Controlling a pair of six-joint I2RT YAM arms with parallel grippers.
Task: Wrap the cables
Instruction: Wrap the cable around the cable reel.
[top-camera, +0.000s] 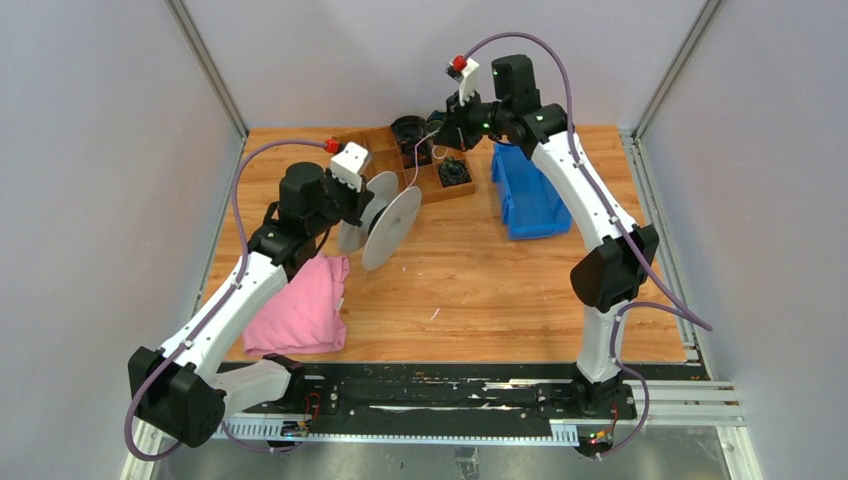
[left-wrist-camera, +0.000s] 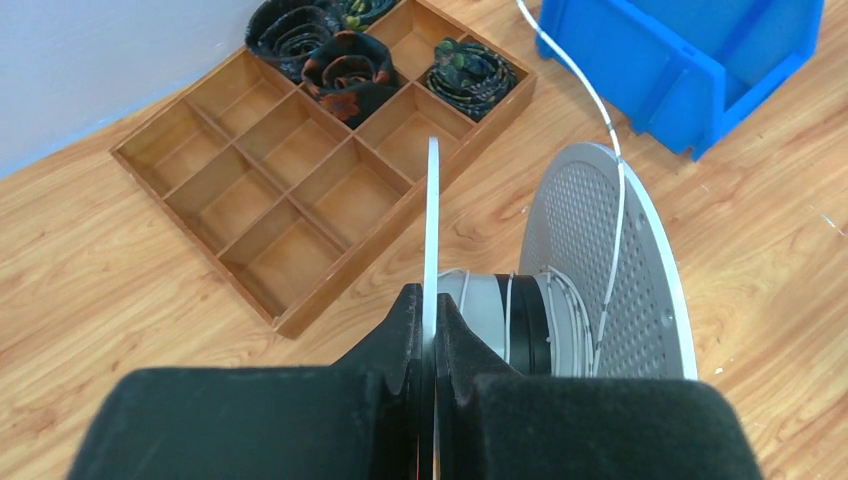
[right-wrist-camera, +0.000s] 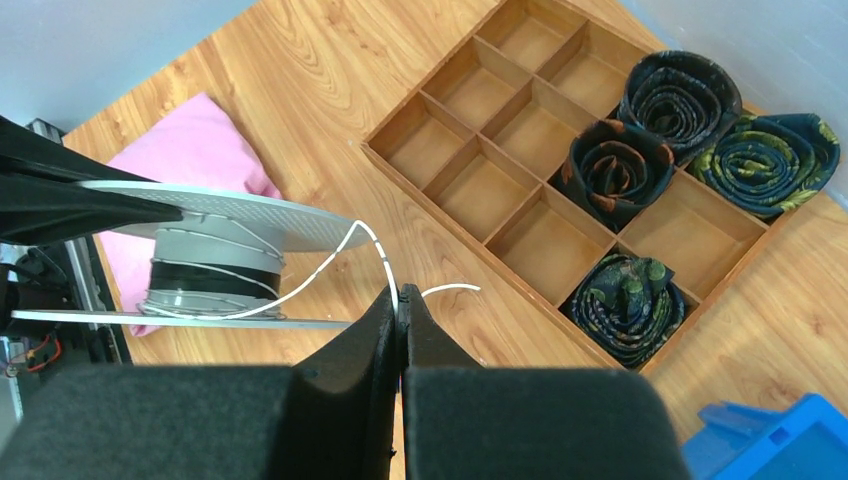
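White-grey cable (right-wrist-camera: 450, 289) is the item under inspection. Several turns sit on the hub of the spool (right-wrist-camera: 220, 210), and one free strand leaves the hub, crosses the rim of a flange and runs up to your right gripper (right-wrist-camera: 400, 300). That gripper is clenched on the strand, with only a short tail showing past the fingers. Your left gripper (left-wrist-camera: 430, 300) is clamped on the thin edge of the spool's other flange and holds the spool off the table.

Risks noted:
- The tail is short, so a sharp pull may draw the cable out of the right grip.
- The strand bears on the flange rim. If you lead it at a poor angle, the next turn may drop outside the flange rather than onto the hub. From the left wrist view I cannot tell for certain which side of the rim it sits on.
- The spool is held by one edge only, so tension in the cable could twist it in the jaws.

Surroundings: the wooden tray (left-wrist-camera: 200, 245) lies near the spool, under the strand's path, with dark rolled bundles (right-wrist-camera: 680, 100) in its far compartments. A slack loop could catch on a tray wall. A blue bin (right-wrist-camera: 770, 440) stands beside the tray, and a pink cloth (right-wrist-camera: 190, 150) lies near the left arm.
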